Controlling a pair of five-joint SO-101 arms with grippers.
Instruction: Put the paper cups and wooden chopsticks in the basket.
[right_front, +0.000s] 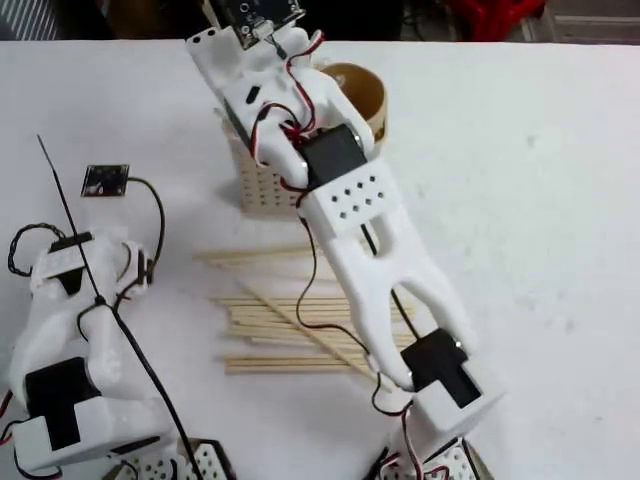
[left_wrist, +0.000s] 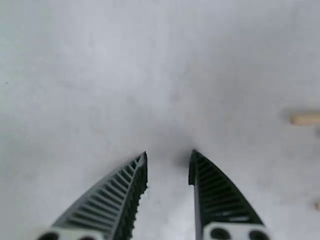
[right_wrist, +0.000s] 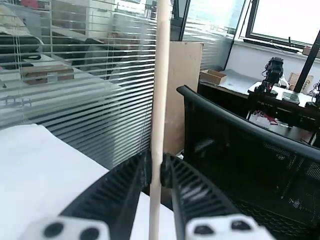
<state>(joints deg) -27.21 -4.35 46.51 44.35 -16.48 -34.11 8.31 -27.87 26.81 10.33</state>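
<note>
My right arm (right_front: 350, 210) stretches across the table to the white lattice basket (right_front: 262, 188) at the back. My right gripper (right_wrist: 156, 172) is shut on a wooden chopstick (right_wrist: 161, 75), which stands upright between its fingers. A brown paper cup (right_front: 362, 92) sits just behind the arm next to the basket. Several loose chopsticks (right_front: 290, 330) lie in a pile at the table's middle, partly under the right arm. My left arm (right_front: 70, 330) is folded at the front left. My left gripper (left_wrist: 168, 155) hangs open just over the bare table, with a chopstick end (left_wrist: 305, 118) off to one side.
A small black board (right_front: 104, 180) with a cable lies at the left, and a thin black rod (right_front: 80, 240) slants over the left arm. The table's far edge (right_front: 480, 42) runs just behind the basket. A black mesh chair (right_wrist: 250, 160) stands beyond it.
</note>
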